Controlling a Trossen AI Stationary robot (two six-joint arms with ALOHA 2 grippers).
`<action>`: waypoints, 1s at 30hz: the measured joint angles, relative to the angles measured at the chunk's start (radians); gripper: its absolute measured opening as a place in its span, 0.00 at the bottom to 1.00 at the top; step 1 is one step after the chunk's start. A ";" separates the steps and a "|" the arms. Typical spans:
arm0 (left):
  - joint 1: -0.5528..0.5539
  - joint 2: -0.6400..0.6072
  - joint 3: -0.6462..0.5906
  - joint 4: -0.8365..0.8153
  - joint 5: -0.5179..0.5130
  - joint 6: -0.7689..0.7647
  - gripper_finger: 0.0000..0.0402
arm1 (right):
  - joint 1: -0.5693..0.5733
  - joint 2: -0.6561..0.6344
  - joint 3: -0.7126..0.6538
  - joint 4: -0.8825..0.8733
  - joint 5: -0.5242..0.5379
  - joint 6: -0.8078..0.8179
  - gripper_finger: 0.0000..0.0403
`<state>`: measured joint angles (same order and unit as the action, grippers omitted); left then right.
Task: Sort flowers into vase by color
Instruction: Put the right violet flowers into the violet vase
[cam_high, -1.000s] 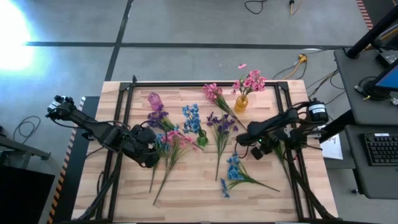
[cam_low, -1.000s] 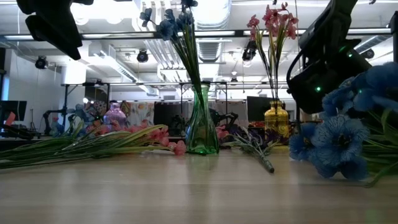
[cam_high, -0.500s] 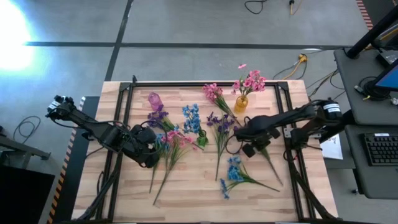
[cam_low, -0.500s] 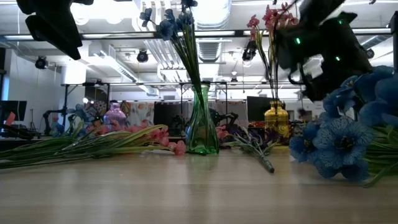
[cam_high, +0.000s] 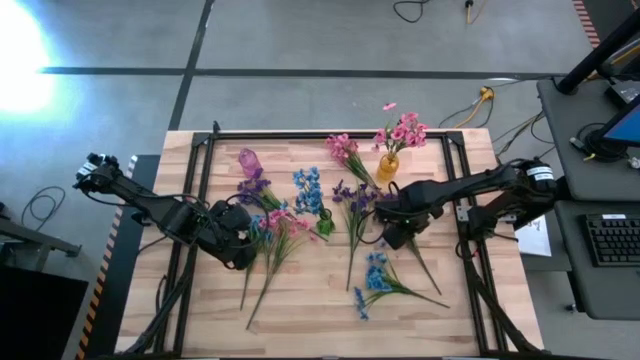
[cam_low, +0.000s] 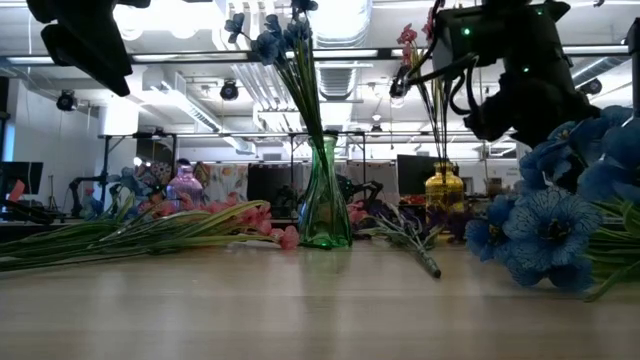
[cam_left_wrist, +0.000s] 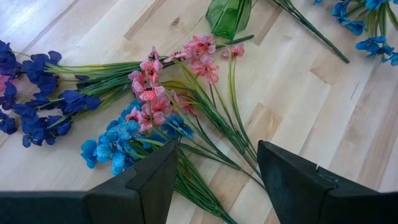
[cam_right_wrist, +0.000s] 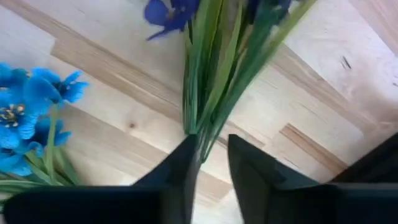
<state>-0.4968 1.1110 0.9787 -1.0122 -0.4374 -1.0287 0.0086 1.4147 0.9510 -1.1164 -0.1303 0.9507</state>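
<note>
High view, purple flower sprig (cam_high: 354, 212), blossoms far, stem near, right pincer (cam_high: 385, 232) narrowly parted beside it.

Both arms are matte black, chunky jointed tubes with cables looped along them. The right end effector (cam_high: 392, 232) has a white-labelled motor housing further back and small green LEDs glowing. The left end effector (cam_left_wrist: 214, 171) has thick, angular black fingers (cam_left_wrist: 155, 174).

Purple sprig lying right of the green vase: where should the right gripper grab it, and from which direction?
Grip the purple sprig on its bare stem below the blossoms, coming straight down with fingers across the stem. It lies flat on the table, and the right gripper hangs at that part already.
</note>
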 joint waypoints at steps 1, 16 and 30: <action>0.000 0.000 0.000 0.000 0.000 0.000 0.52 | 0.000 0.000 -0.003 0.000 0.000 -0.001 0.26; 0.000 0.000 0.001 0.000 0.001 0.004 0.52 | 0.000 0.000 -0.171 0.199 0.026 -0.009 0.72; 0.000 0.000 0.127 0.000 -0.002 0.131 0.52 | 0.000 -0.002 -0.258 0.326 0.043 0.010 0.51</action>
<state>-0.4969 1.1110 1.1061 -1.0126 -0.4391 -0.8974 0.0090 1.4128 0.6933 -0.7902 -0.0871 0.9610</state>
